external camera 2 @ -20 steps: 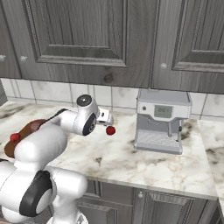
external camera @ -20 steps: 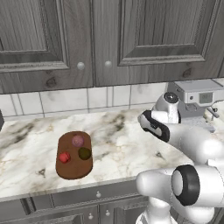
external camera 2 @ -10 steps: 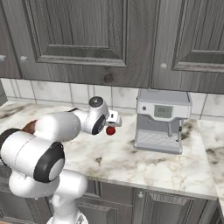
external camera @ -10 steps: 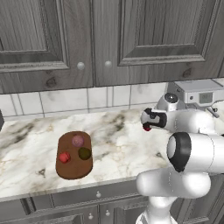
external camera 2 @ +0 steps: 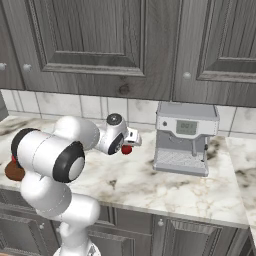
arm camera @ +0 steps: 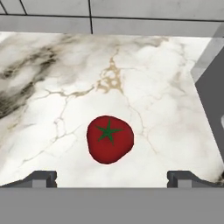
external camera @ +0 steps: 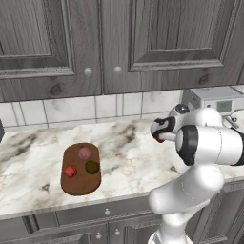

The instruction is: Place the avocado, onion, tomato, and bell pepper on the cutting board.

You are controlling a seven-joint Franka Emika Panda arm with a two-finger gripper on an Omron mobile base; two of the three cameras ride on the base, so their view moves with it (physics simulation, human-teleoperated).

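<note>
On veined marble: smooth round tomato [arm camera: 109,139].

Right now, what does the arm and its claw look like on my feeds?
The arm is glossy white, built of rounded segments with black rings at the joints and a dark cap on the wrist. No cables show. The claw has two small dark grey, blocky fingertips on a white hand.
</note>
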